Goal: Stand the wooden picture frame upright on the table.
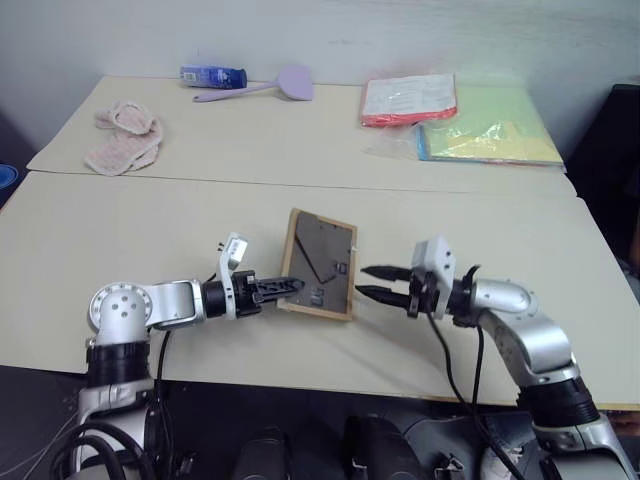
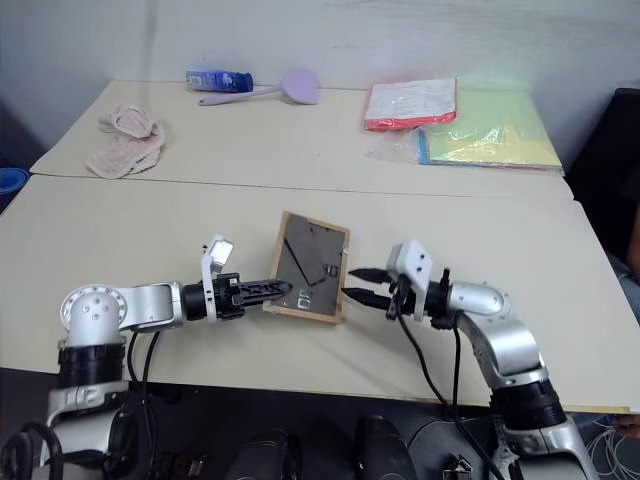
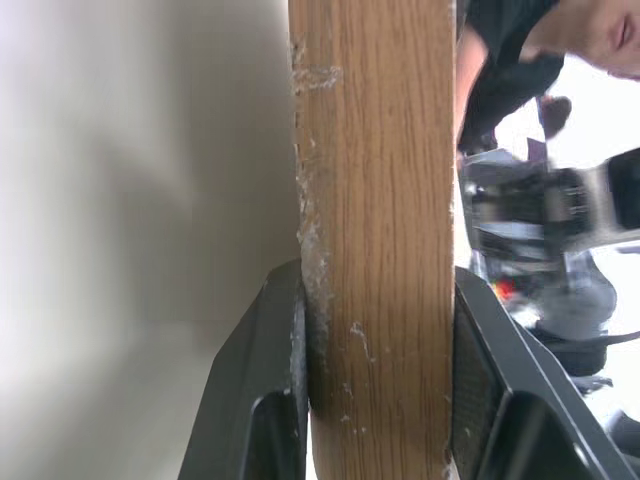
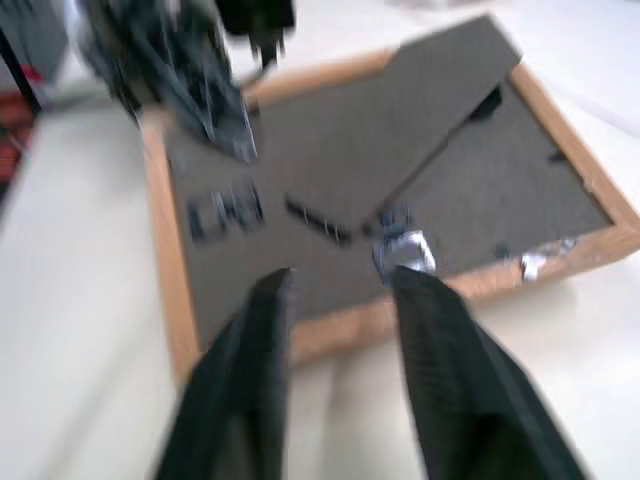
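The wooden picture frame [image 1: 320, 262] is at the near middle of the table [image 1: 150, 220], its dark back panel and fold-out stand turned towards me. My left gripper [image 1: 290, 287] comes in from the left and is shut on the frame's lower left edge. In the left wrist view the light wood edge [image 3: 375, 200] sits clamped between both black fingers [image 3: 260, 400]. My right gripper [image 1: 372, 282] hovers just right of the frame, open, with nothing between its fingers. The right wrist view looks past those open fingertips [image 4: 275, 290] onto the back panel [image 4: 400, 180].
At the back of the table lie pink cloths [image 1: 125, 135], a blue packet [image 1: 212, 75], a lilac paddle [image 1: 280, 85], a red-edged plastic packet [image 1: 408, 100] and yellow-green folders [image 1: 490, 130]. A seam [image 1: 300, 185] crosses the table. A person [image 3: 540, 60] shows beyond the frame.
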`<action>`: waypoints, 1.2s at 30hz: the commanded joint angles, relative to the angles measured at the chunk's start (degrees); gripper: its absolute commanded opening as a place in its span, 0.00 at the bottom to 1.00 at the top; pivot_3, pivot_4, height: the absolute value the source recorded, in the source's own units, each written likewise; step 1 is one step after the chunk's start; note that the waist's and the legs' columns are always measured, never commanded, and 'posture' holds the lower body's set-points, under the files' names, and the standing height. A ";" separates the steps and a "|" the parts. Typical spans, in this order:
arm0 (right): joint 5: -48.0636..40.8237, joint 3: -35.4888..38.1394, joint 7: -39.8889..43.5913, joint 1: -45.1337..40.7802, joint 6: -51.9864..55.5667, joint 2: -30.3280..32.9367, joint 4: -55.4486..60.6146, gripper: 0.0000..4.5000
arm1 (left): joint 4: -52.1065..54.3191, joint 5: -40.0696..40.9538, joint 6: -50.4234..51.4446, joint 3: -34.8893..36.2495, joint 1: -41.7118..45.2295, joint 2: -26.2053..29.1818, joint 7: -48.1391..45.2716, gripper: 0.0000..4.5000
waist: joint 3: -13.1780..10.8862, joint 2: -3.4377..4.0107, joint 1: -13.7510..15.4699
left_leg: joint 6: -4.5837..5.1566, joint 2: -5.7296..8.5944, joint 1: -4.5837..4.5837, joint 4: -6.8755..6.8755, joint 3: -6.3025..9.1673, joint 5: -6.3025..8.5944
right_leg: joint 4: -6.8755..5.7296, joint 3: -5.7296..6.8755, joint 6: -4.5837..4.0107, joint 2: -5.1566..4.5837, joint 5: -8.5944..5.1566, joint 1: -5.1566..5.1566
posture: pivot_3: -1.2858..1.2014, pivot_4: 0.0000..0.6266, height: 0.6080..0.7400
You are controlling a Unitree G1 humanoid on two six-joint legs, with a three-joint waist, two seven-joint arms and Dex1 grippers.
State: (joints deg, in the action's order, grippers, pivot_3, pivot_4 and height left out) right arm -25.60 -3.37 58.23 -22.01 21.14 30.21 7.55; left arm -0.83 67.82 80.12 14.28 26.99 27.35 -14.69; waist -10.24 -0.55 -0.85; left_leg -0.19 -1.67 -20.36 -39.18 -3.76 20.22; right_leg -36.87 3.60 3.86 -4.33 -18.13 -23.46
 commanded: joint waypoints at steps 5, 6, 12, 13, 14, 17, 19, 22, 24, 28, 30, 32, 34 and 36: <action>-4.36 -1.46 -2.10 -8.85 10.95 -2.53 -0.59 0.96 | 8.75 -9.43 -10.40 -7.63 -3.04 4.57 -12.52 0.28 | 0.00 0.01 -0.46 | -0.02 0.01 0.01 0.06 0.00 -0.01 | -0.02 -0.02 -0.03 -0.02 -0.02 -0.01 | 0.52 0.24 1.00; -3.60 -2.32 -2.44 -9.96 10.48 -3.65 -1.55 0.99 | 8.93 -9.68 -10.41 -7.90 -2.99 4.23 -12.63 0.28 | 0.00 0.00 -0.50 | -0.01 0.01 0.01 0.08 0.00 -0.01 | -0.02 -0.02 -0.03 -0.02 -0.02 -0.01 | 0.52 0.24 1.00; -0.74 -5.77 -1.79 -13.95 7.59 -7.86 -4.85 0.99 | 10.12 -10.54 -10.16 -8.25 -3.51 2.95 -13.09 0.28 | 0.00 0.00 -0.29 | 0.09 0.04 -0.07 0.08 0.04 0.01 | -0.12 0.01 -0.01 -0.10 -0.01 -0.02 | 0.52 0.24 1.00; -1.09 -6.01 -1.17 -14.11 7.49 -8.25 -4.54 0.99 | 10.21 -10.69 -10.08 -8.16 -3.61 2.82 -12.99 0.28 | 0.00 0.00 -0.23 | 0.11 0.04 -0.08 0.07 0.04 0.02 | -0.11 0.01 -0.01 -0.11 0.00 -0.02 | 0.52 0.24 1.00; -1.82 -5.96 -0.42 -14.10 7.34 -8.67 -3.96 0.99 | 10.23 -10.77 -9.95 -7.97 -3.69 2.70 -12.76 0.28 | 0.00 0.00 -0.21 | 0.13 0.05 -0.09 0.07 0.04 0.03 | -0.09 0.01 0.00 -0.11 0.00 -0.02 | 0.52 0.24 1.00; -4.17 -5.56 3.27 -13.26 6.63 -8.34 -0.56 0.99 | 9.53 -10.80 -9.16 -6.88 -3.81 2.46 -11.79 0.28 | 0.00 0.00 -0.23 | 0.16 0.05 -0.10 0.07 0.04 0.05 | -0.08 0.01 0.01 -0.12 0.00 -0.02 | 0.52 0.24 1.00; -4.35 -5.17 5.40 -11.97 5.46 -6.97 0.97 0.99 | 8.32 -10.91 -8.20 -5.81 -3.61 2.05 -10.36 0.28 | 0.00 0.00 -0.23 | 0.16 0.03 -0.10 0.07 0.05 0.05 | -0.08 0.02 0.01 -0.11 0.00 -0.02 | 0.52 0.24 1.00; -3.17 -4.42 7.71 -9.85 2.68 -4.34 1.07 0.99 | 5.96 -7.72 -4.84 -1.86 -2.45 -0.55 -7.50 0.28 | 0.00 0.00 0.05 | 0.18 0.05 -0.10 0.07 0.06 0.06 | -0.07 0.02 0.02 -0.13 0.01 0.00 | 0.52 0.24 1.00; -0.20 -4.98 9.49 -9.03 -1.53 -1.81 -0.05 0.99 | 5.51 -5.97 -2.37 -0.46 -1.75 -1.36 -6.82 0.28 | -0.01 -0.01 0.15 | 0.20 0.06 -0.11 0.07 0.04 0.07 | -0.06 0.01 0.03 -0.13 0.02 -0.02 | 0.52 0.24 1.00; -0.92 -1.71 12.31 -7.53 -5.83 1.13 -1.32 0.99 | -1.54 3.24 7.98 6.85 2.67 -3.14 -2.99 0.28 | -0.03 -0.05 0.25 | 0.18 0.03 -0.12 0.07 0.04 0.07 | -0.05 0.03 0.03 -0.10 0.02 -0.04 | 0.52 0.24 1.00; -0.70 -0.30 13.05 -7.06 -8.71 2.05 -2.33 0.99 | -4.26 6.24 11.47 7.51 3.99 -1.53 -2.60 0.28 | -0.04 -0.06 0.02 | 0.18 0.03 -0.11 0.07 0.03 0.06 | -0.08 0.02 0.03 -0.08 0.02 -0.05 | 0.52 0.24 1.00; 0.21 3.02 14.86 -6.54 -17.42 2.89 -4.67 0.99 | -9.20 13.40 12.36 3.30 4.45 4.84 -3.48 0.28 | -0.05 -0.08 -0.46 | 0.15 0.01 -0.11 0.07 0.04 0.05 | -0.08 0.03 0.03 -0.06 0.01 -0.05 | 0.52 0.24 1.00; 1.71 4.73 17.11 -6.30 -26.61 3.44 -7.06 0.99 | -13.41 19.82 12.38 -1.09 5.20 9.86 -3.40 0.28 | -0.06 -0.07 -0.82 | 0.12 0.00 -0.10 0.09 0.05 0.04 | -0.09 0.03 0.03 -0.06 0.01 -0.07 | 0.52 0.24 1.00; 4.04 4.64 19.41 -6.09 -35.43 4.08 -9.81 0.99 | -16.61 25.58 12.38 -5.09 6.51 13.57 -3.25 0.28 | -0.07 -0.06 -0.75 | 0.11 0.02 -0.07 0.11 0.04 0.04 | -0.07 -0.01 0.03 -0.07 0.01 -0.06 | 0.52 0.24 1.00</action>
State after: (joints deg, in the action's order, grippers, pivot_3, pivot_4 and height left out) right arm -22.53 0.61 75.78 -28.17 -7.61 33.85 -1.87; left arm -16.56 86.84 92.46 10.91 31.76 40.17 -17.04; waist -10.31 -0.62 -1.60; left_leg -0.08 -1.67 -20.43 -39.08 -3.70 20.26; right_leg -36.92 3.61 3.89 -4.41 -18.12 -23.51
